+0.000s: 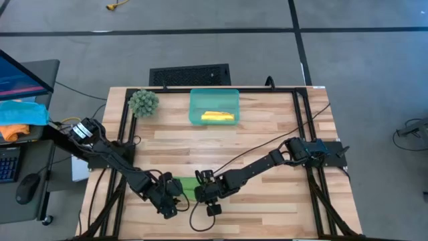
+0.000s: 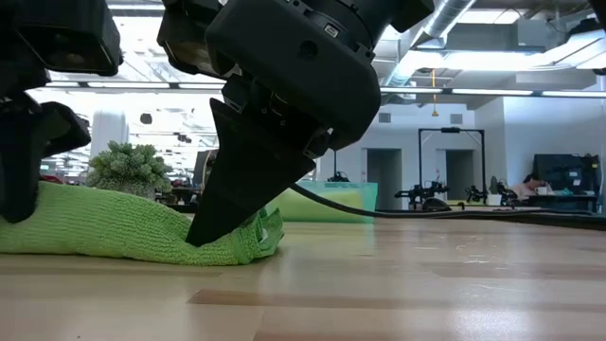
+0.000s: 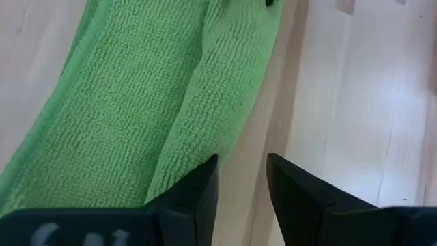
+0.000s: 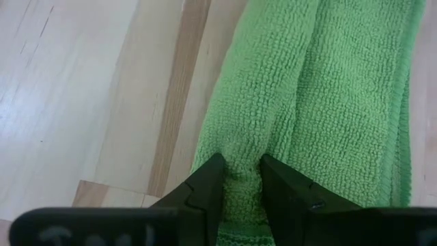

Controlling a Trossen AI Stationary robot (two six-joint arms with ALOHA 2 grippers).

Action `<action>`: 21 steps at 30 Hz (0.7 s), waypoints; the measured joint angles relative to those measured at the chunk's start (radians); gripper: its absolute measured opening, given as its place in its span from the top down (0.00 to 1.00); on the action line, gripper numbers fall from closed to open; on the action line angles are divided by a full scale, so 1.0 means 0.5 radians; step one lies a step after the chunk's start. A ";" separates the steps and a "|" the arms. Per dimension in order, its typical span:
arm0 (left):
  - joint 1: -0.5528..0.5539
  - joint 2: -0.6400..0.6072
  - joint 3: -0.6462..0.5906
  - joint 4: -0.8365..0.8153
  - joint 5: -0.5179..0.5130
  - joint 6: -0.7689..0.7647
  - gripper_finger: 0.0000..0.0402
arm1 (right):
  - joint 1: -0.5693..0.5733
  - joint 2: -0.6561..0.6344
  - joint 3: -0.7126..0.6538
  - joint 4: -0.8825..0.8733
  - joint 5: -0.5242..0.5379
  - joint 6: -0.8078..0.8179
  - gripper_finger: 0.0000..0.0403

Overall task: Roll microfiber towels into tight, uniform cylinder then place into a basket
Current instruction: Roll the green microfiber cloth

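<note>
The lime green towel point(image 1: 188, 187) lies on the table near its front edge as a long, loosely rolled strip point(image 2: 114, 227). My right gripper point(image 4: 239, 174) is shut on its right end. My left gripper point(image 3: 242, 181) stands open at the strip's left end, with bare wood between its fingers and one finger beside the rolled edge point(image 3: 198, 102). The yellow towel point(image 1: 218, 117) lies rolled inside the teal basket point(image 1: 195, 100) at the table's far side. My right gripper pinches a raised fold of the green towel point(image 4: 240, 147) between its two fingers, near the strip's right end point(image 2: 256, 237). The fingers slant down from the right and lie along the fold. The towel rests on the table, slack. My left gripper: I cannot tell whether its finger point(image 3: 194, 195) touches the towel's rolled edge.
A fuzzy green ball-shaped plant point(image 1: 143, 102) stands at the far left of the table, beside the basket. A black cable point(image 1: 247, 150) runs across the wood toward the right arm. Bare wood lies between the towel and the basket.
</note>
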 joint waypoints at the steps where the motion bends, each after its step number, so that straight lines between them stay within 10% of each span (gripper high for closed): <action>1: 0.000 0.000 0.000 -0.001 0.000 0.001 0.71 | 0.000 0.000 0.000 -0.001 0.001 0.000 0.70; 21: 0.002 -0.106 0.002 -0.181 -0.120 -0.022 0.71 | -0.004 0.001 0.000 -0.011 -0.055 0.000 0.70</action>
